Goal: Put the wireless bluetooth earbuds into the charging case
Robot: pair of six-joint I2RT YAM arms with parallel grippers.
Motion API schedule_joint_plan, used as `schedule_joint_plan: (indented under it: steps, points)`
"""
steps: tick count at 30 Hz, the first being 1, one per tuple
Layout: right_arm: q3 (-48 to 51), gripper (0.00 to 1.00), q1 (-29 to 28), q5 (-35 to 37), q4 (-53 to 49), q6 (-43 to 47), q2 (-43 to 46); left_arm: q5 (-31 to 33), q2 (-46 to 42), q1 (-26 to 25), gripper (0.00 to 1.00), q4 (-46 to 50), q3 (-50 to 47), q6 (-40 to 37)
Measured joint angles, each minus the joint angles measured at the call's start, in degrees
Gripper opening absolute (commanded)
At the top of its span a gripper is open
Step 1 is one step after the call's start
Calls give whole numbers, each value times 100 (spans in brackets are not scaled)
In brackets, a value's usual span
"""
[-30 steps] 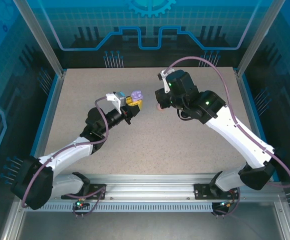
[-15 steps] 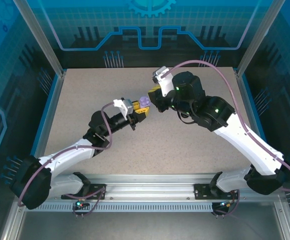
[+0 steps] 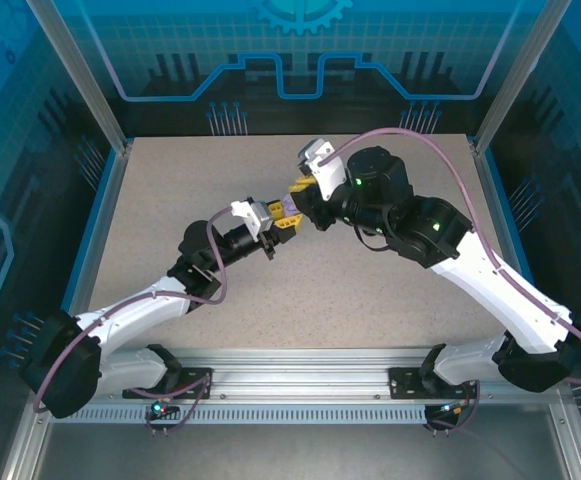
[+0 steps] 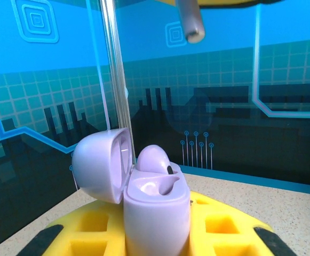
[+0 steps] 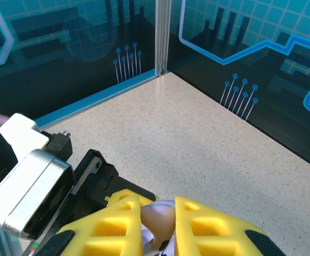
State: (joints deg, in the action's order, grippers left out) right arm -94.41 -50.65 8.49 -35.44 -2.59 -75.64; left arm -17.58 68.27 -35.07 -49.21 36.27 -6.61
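Observation:
My left gripper [image 3: 281,217] is shut on a lilac charging case [image 3: 288,206] and holds it upright above the table's middle. In the left wrist view the case [image 4: 156,210] stands between yellow pads [image 4: 219,229] with its lid [image 4: 98,165] swung open to the left. One lilac earbud [image 4: 153,159] sits in the far socket, and the near socket is empty. My right gripper [image 3: 303,192] is shut on a pink earbud [image 5: 159,215], right over the case. Its stem [image 4: 190,21] hangs above the open case. No black earbud is in view.
The speckled table [image 3: 370,290] stretches out below both arms, ringed by blue glass walls [image 3: 300,60]. The left arm's wrist camera block [image 5: 29,184] sits close beside my right gripper's fingers [image 5: 112,224]. A metal corner post [image 5: 161,37] stands at the far table corner.
My right gripper has swung left and up with the earbud to a spot over the case. My left gripper has carried the case right, and the two now meet.

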Motion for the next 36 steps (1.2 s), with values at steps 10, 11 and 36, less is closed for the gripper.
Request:
schedule_joint_plan:
  steps: [10, 11, 36]
  points:
    - [426, 16, -35, 42, 111, 33, 0, -2, 0, -4, 0, 4, 13, 2]
    - [448, 16, -33, 46, 125, 33, 0, -2, 0, -4, 0, 9, 26, 2]
    - [673, 15, 168, -20, 435, -157, 94, 76, 2, -133, 0, 133, 120, 2]
